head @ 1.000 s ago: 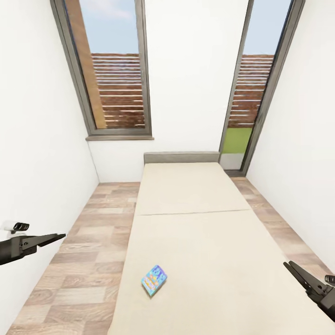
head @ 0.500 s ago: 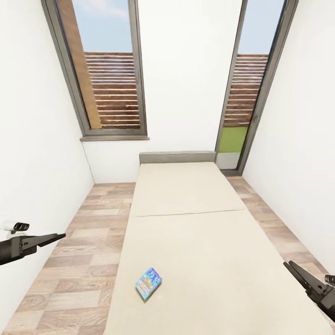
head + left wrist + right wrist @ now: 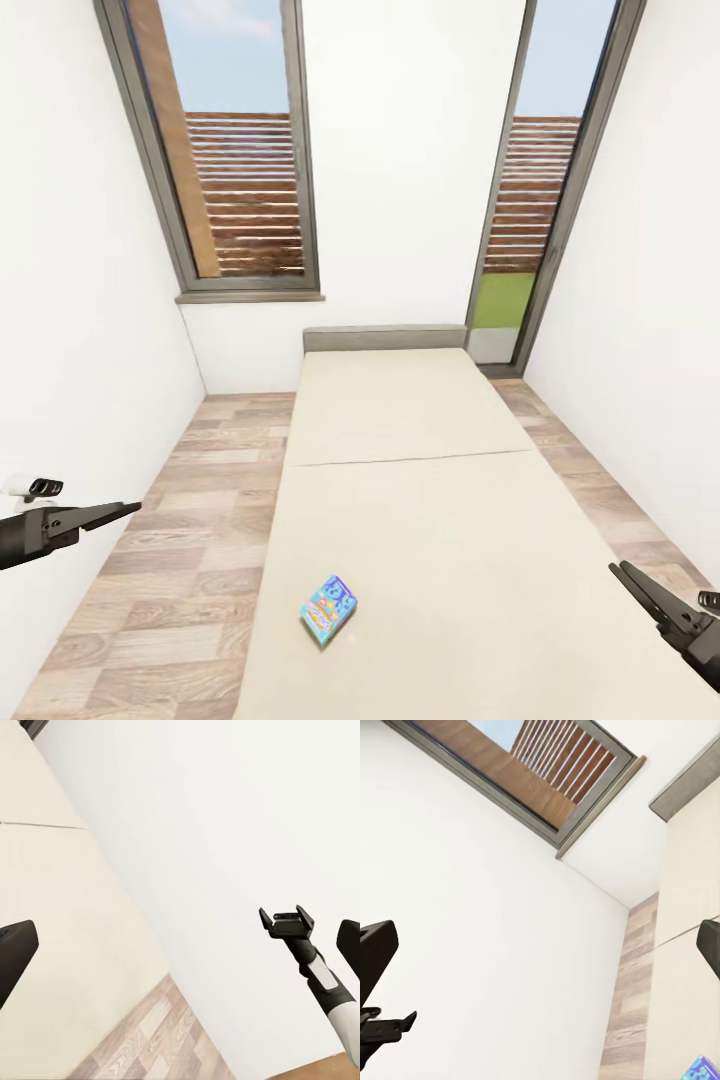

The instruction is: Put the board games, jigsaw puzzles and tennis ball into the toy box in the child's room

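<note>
A long beige bed point(image 3: 420, 500) is seen ahead between 2 tall windows, with wood floor point(image 3: 190, 560) to its left. 1 small blue, multicoloured board game point(image 3: 329, 608) lies flat on the near left part of the bed. Against the picture 0.5 s ago the whole view has shifted slightly, so the camera moved, not the game. The left pincer point(image 3: 118, 512) and right pincer point(image 3: 628, 580) hang empty, well apart from the game; jaw spread cannot be told. Judgement: approach phase, grasp not yet begun.
</note>
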Robot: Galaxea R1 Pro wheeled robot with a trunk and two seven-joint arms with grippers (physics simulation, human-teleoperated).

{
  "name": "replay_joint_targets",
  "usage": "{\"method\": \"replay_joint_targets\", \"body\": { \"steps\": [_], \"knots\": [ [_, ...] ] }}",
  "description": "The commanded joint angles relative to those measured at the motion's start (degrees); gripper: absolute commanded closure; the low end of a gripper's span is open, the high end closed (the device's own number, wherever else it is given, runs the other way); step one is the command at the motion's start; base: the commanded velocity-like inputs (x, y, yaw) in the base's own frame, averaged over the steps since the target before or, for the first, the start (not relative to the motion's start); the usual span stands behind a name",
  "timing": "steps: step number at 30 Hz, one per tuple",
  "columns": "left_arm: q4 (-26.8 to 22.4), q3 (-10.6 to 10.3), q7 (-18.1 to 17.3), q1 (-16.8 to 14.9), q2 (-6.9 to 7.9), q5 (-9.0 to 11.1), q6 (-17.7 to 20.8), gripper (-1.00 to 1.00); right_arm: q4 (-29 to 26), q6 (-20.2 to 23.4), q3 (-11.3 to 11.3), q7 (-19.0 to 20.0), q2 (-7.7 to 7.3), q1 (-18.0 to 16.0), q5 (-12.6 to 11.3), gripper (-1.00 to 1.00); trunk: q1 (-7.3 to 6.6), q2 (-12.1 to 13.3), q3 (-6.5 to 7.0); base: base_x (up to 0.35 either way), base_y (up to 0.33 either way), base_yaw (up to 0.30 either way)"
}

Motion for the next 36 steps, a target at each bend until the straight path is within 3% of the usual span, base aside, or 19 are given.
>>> {"method": "replay_joint_targets", "body": {
  "steps": [1, 16, 36],
  "knots": [
    [0.01, -0.01, -0.23, -0.04, 0.02, -0.03, 0.61, -1.00, -0.04, 0.39, 0.01, -0.07, 0.00, 0.00, -0.29, -1.00, 0.04, -0.11, -0.11, 0.000, 0.079, 0.000],
    [0.02, -0.01, -0.23, -0.04, 0.02, 0.05, 0.61, -1.00, -0.04, 0.33, 0.01, -0.06, -0.01, 0.00, -0.15, -1.00, 0.04, -0.11, -0.11, 0.003, 0.016, 0.000],
    [0.02, -0.01, -0.23, -0.04, 0.02, -0.03, 0.61, -1.00, -0.15, 0.40, 0.01, 0.12, 0.13, 0.00, -0.40, -1.00, 0.04, -0.11, -0.11, 0.066, -0.113, 0.000]
  ]
}}
